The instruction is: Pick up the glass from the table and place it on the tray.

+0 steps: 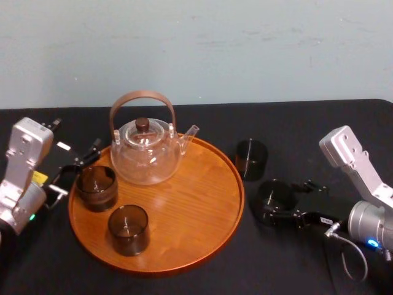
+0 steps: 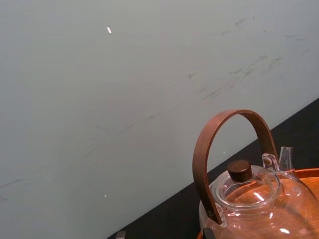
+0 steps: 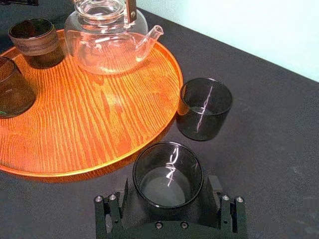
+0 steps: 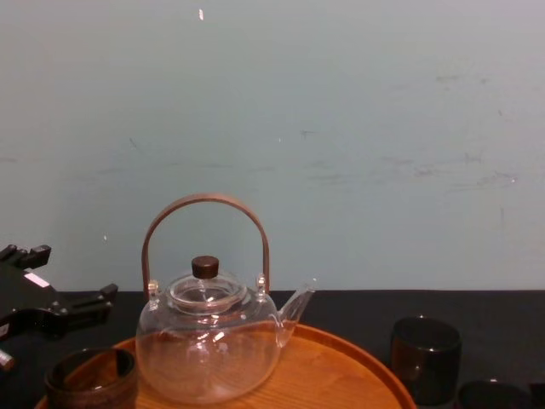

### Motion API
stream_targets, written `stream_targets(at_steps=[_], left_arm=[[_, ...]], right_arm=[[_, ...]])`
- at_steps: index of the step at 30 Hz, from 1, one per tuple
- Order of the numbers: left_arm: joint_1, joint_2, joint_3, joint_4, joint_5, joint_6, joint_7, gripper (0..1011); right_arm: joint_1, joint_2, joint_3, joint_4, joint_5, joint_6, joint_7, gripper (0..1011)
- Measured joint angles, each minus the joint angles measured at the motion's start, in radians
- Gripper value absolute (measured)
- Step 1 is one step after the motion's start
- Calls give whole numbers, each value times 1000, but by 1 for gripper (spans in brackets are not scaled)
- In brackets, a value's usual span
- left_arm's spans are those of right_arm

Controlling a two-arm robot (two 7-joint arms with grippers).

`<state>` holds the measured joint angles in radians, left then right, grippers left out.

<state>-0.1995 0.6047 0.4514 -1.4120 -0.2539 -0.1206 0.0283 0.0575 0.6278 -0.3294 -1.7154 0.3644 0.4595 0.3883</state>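
Smoky dark glass (image 3: 168, 167) sits between the right gripper's (image 3: 169, 184) fingers (image 3: 214, 189), which are wide open. The gripper body hides its lower wall, so whether its base touches the table (image 1: 307, 129) cannot be told. It is off the tray (image 1: 184, 215), near the rim on the robot's right.

A second glass (image 1: 252, 158) stands upright on the table just beyond it and just beside the rim. Whether the two touch is hard to make out.

On the tray, a clear teapot (image 1: 145, 153) with a brown hoop handle stands at the back. A rear cup (image 1: 96, 187) and a front cup (image 1: 128, 229), both dark, stand on the left side.

The left gripper (image 1: 78, 172) hovers at the tray's left edge beside the rear cup, its fingers spread wide. Its dark fingertips blend into the black table, so contact with the cup or rim cannot be judged.

The chest view cuts off the tray's front and the rear cup's lower part. The left wrist view crops the teapot's body at the frame edge.
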Motion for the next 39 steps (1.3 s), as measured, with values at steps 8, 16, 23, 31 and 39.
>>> stream_targets(at_steps=[8,16,23,31,39], left_arm=[[0,0,0,0,0,0,0,1001],[0,0,0,0,0,0,0,1001],[0,0,0,0,0,0,0,1001],[0,0,0,0,0,0,0,1001],[0,0,0,0,0,0,0,1001]], right_arm=[[24,-12,-11,18,-4,7,4,1002],[36,-19,-18,29,-5,13,4,1003],[44,-19,-28,33,-9,16,11,1002],[46,-16,-34,33,-13,15,16,1002],[45,-17,-32,32,-13,14,15,912]])
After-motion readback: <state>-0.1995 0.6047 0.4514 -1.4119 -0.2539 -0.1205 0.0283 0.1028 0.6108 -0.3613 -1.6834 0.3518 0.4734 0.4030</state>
